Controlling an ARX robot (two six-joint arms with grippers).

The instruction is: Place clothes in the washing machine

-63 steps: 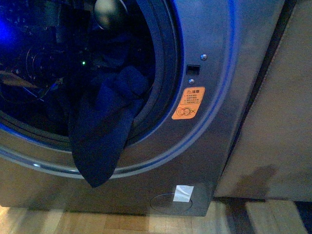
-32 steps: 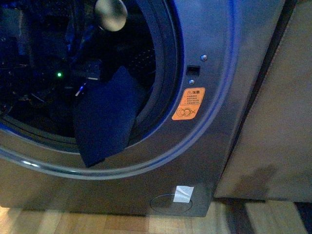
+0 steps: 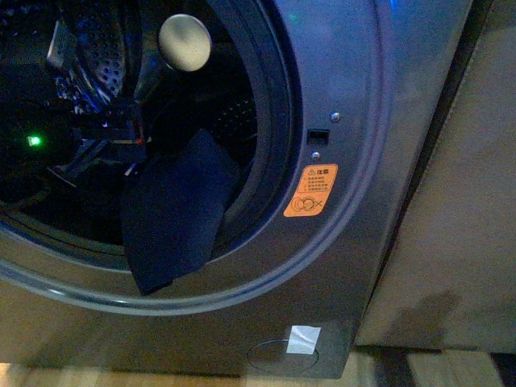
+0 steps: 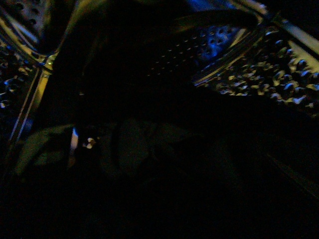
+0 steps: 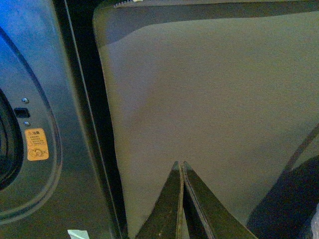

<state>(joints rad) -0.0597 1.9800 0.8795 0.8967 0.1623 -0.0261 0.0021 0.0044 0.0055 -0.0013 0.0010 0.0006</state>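
Two right gripper jaws closed together, empty, clothes draped over washing machine rim

Open port of the washing machine, lower rim draped by the clothes.

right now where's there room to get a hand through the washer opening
Free: the right side of the port, between the cream knob and the door seal, above the clothes. Crowded: lower middle, where the clothes hang over the rim, and the left, where the left arm sits.
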